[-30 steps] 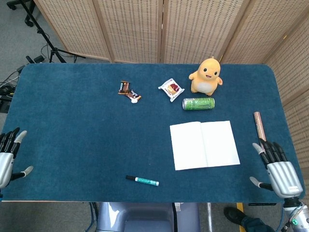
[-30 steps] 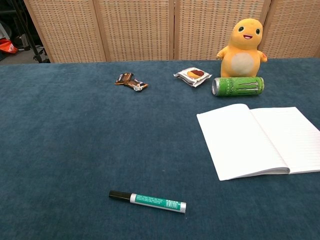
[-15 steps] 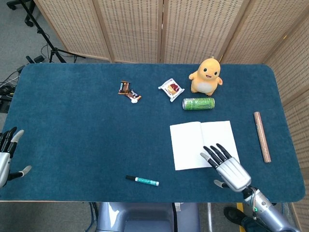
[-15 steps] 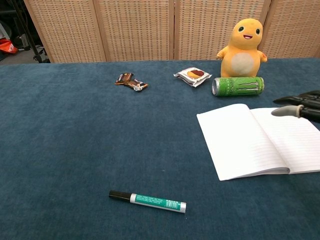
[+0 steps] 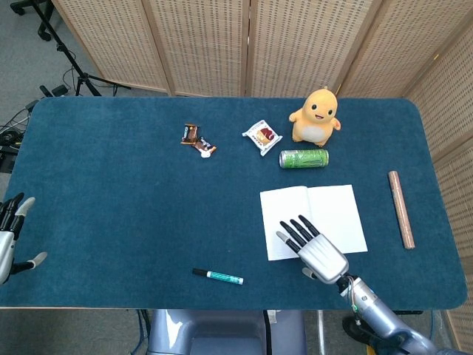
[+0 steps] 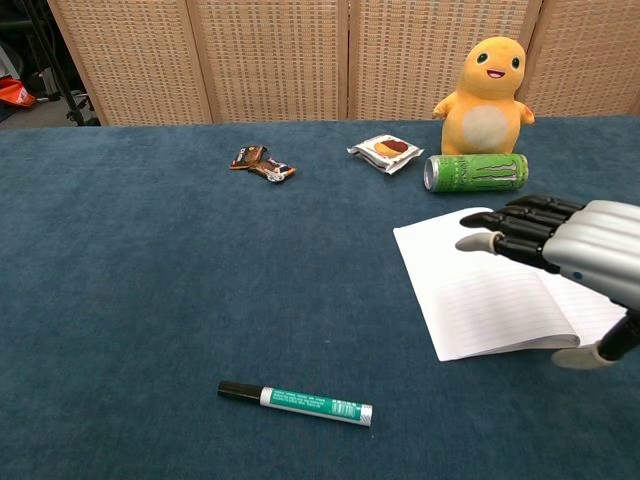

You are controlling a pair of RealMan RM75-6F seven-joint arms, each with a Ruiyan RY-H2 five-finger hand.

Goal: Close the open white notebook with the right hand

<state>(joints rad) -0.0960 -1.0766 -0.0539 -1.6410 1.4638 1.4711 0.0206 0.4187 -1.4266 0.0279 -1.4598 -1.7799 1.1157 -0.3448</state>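
The open white notebook (image 5: 313,214) (image 6: 480,290) lies flat on the blue table, right of centre. My right hand (image 5: 314,251) (image 6: 565,245) hovers over the notebook's near part, palm down, fingers stretched out and apart, holding nothing. Its fingertips reach over the left page. Whether it touches the paper is unclear. My left hand (image 5: 9,240) stays at the table's left edge, fingers spread and empty; the chest view does not show it.
A green can (image 5: 304,158) (image 6: 477,172) lies just behind the notebook, a yellow plush toy (image 5: 315,116) behind that. A snack packet (image 5: 261,137), small wrappers (image 5: 198,140), a green marker (image 5: 218,276) near the front edge and a brown stick (image 5: 401,209) at the right.
My right hand has swept left from the table's right edge to above the notebook. The notebook has not moved. The left hand has barely shifted.
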